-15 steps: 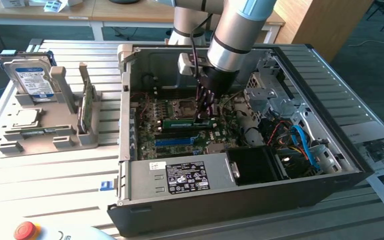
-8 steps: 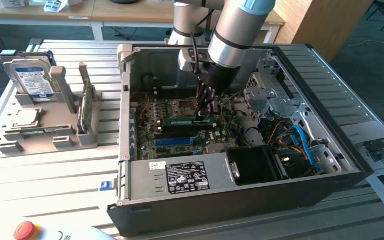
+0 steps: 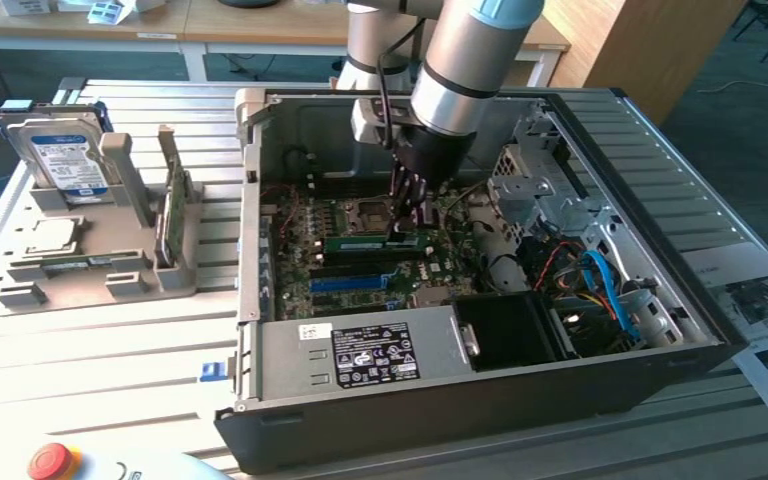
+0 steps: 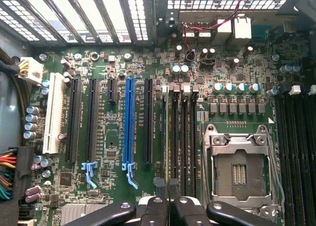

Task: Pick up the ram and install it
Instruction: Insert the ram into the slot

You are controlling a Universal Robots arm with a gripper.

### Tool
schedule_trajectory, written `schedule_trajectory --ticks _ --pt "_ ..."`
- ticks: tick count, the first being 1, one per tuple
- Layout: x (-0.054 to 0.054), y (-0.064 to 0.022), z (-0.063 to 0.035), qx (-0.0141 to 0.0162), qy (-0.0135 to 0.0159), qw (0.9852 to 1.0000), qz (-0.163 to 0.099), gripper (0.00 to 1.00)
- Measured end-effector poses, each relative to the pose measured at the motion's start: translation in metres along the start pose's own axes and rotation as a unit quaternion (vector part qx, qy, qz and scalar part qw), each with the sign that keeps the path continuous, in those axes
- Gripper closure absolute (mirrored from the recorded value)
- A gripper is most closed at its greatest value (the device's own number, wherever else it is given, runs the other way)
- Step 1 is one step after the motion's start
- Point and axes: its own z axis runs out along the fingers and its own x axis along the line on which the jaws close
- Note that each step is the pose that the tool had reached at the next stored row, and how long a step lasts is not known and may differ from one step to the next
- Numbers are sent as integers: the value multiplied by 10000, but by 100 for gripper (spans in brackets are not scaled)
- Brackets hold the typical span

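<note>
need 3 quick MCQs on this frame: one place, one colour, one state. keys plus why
1. Where is the blue-labelled hard drive?
A) on the motherboard
B) upright in the grey rack outside the PC case, on the exterior view's left
C) flat on the table

2. What colour is the long expansion slot among the black ones?
A) red
B) yellow
C) blue

3. The end effector is:
A) shut on the ram at the memory slots
B) wide open over the grey rack
C) parked outside the PC case

Key:
1 B, the drive stands in the rack beside the case.
2 C, the slot is plainly blue.
3 A, it pinches the green stick inside the case.
</note>
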Motion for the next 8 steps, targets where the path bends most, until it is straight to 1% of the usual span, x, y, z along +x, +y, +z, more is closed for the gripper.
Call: schedule_trajectory --ticks 3,6,8 --pt "-1 -1 0 0 6 10000 1 89" --pt "0 -11 -5 0 37 10000 7 89" --pt "0 -26 -8 0 48 10000 8 89"
